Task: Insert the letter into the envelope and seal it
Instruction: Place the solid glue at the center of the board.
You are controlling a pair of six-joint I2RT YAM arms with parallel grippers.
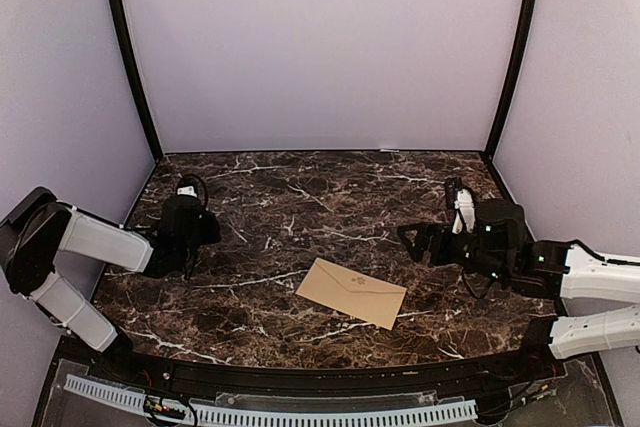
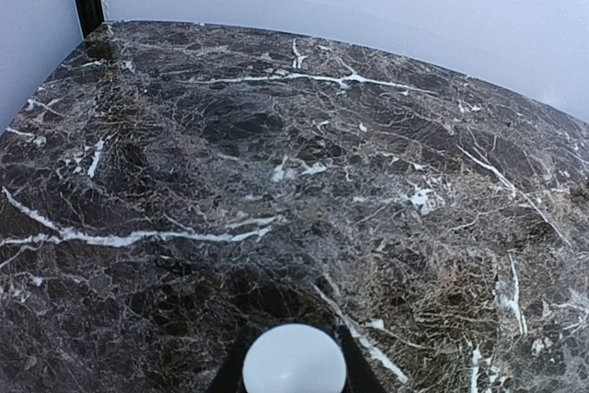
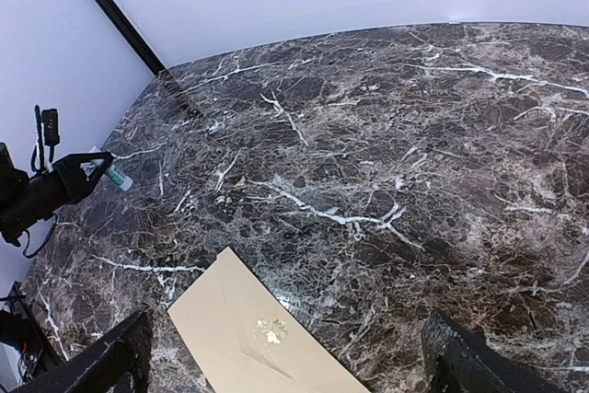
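Right end effector (image 3: 285, 324) open, envelope (image 3: 241, 336) flap down, contents hidden

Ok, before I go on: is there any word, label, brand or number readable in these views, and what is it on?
No readable words or numbers in any view.
Envelope: one small gold printed mark on its upper face; it looks like an emblem and is too small and blurred to read as letters.
Table: only marble veining, no label or sign.
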